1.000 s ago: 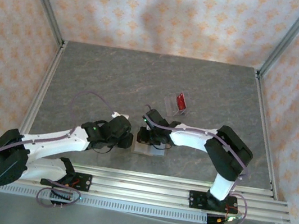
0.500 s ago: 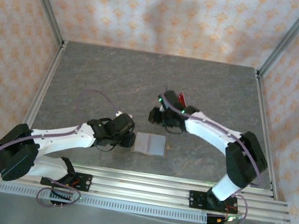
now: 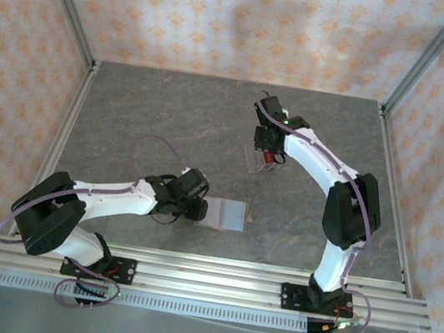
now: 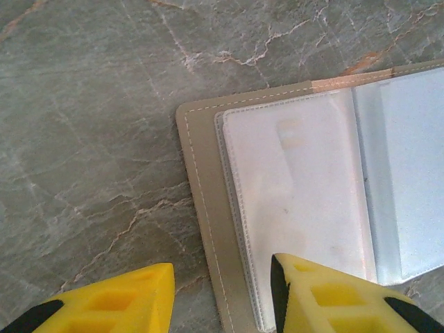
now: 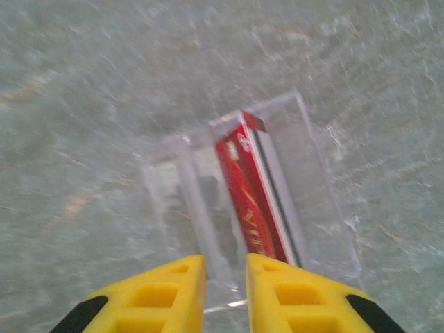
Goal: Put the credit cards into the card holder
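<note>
The card holder point(image 3: 227, 214) lies open and flat on the table, olive-brown border point(image 4: 201, 208) outside and clear sleeves inside. My left gripper point(image 3: 197, 209) is open at its left edge point(image 4: 222, 302). One fingertip is over the sleeve and the other over bare table. The red credit cards point(image 5: 253, 187) stand on edge in a clear slotted rack point(image 5: 319, 208) farther back point(image 3: 267, 158). My right gripper point(image 3: 266, 142) hangs just above that rack, its jaws point(image 5: 225, 291) a narrow gap apart with nothing between them, just left of the cards.
A grey marbled table point(image 3: 153, 122) is bounded by metal rails and patterned walls. The aluminium rail point(image 3: 214, 271) with both arm bases runs along the near edge. The left arm's cable point(image 3: 154, 143) loops over the table.
The right arm has swung away from above the card holder back to the clear rack. The left gripper has slid a little right, up to the card holder's left edge.
</note>
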Tool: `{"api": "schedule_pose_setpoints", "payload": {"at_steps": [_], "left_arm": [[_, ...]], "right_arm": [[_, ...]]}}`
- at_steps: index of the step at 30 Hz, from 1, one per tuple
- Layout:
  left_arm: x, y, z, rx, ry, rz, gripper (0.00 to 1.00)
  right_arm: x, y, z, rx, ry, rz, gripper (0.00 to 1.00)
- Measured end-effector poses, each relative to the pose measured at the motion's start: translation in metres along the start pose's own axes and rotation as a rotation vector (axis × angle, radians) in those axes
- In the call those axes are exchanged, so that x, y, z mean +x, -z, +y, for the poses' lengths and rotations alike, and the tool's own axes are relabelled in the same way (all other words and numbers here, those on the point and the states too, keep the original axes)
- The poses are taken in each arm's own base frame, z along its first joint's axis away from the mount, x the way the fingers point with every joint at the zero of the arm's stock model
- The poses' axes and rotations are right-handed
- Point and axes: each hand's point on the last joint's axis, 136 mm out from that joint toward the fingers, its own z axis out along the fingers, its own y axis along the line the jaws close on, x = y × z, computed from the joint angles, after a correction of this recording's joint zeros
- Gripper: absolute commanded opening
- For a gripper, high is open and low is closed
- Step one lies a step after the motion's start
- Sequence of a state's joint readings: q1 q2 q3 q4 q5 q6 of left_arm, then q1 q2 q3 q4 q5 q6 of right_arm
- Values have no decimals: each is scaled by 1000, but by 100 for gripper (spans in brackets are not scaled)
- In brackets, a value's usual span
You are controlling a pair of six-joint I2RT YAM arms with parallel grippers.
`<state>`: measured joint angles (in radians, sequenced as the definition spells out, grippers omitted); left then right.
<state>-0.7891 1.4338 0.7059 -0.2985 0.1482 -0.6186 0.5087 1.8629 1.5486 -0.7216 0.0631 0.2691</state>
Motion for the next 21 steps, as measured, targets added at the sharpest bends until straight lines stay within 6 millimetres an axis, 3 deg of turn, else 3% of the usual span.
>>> {"api": "schedule_pose_setpoints", "payload": {"at_steps": [11,21], "left_arm": [[-1,-19,-9,13,-26,34,41],[-5,-22,-13,36,-19,33,41]], "right_arm": [[29,-12,-24,64,72,88,24],[30,-17,-37,80,77,106,23]]}}
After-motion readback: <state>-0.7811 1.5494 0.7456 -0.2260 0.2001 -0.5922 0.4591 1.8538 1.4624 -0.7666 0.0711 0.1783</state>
